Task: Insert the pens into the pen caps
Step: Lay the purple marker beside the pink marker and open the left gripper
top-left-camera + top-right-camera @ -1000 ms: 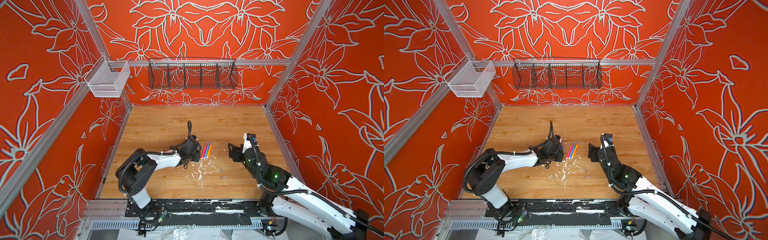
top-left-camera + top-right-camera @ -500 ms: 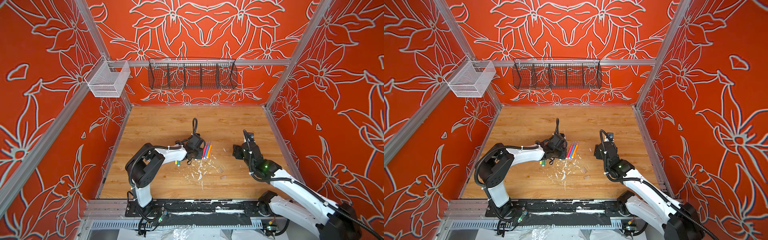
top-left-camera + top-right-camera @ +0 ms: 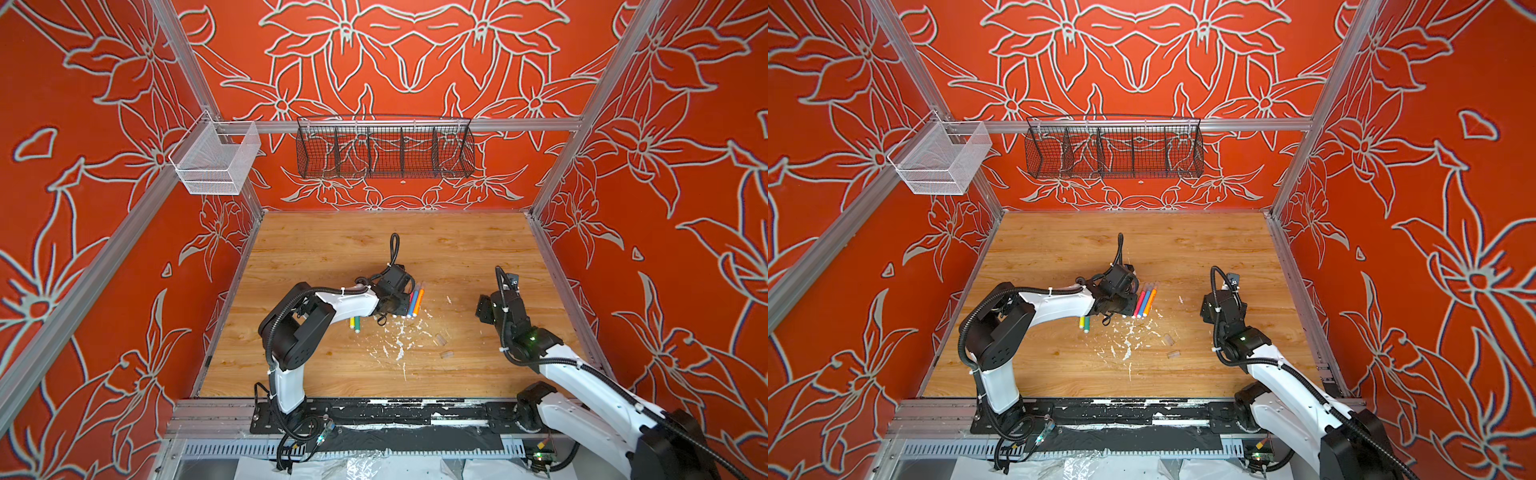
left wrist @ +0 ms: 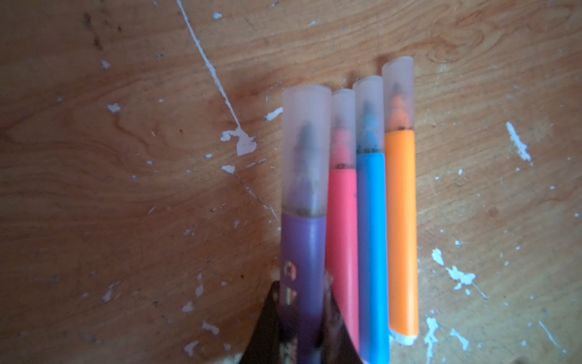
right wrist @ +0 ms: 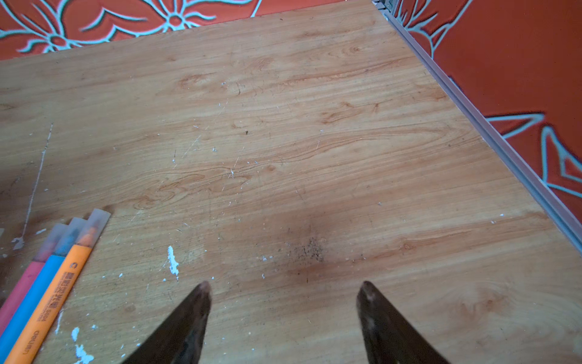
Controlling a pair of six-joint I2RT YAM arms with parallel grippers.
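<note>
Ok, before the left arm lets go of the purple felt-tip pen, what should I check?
1. Translucent plastic cap seated on the purple felt-tip pen: ok.
2. Left gripper shut on that pen: ok.
3. Pen resting on the wooden table: cannot tell.
4. Right gripper open and empty: ok.
5. Two loose clear caps unobstructed: ok.
6. Yellow pen and green pen tips: hidden under left arm, cannot tell.

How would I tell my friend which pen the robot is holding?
Mid-way across the wooden table, four capped pens line up at the left gripper. It grips the purple pen, at the row's end beside the pink pen.
</note>
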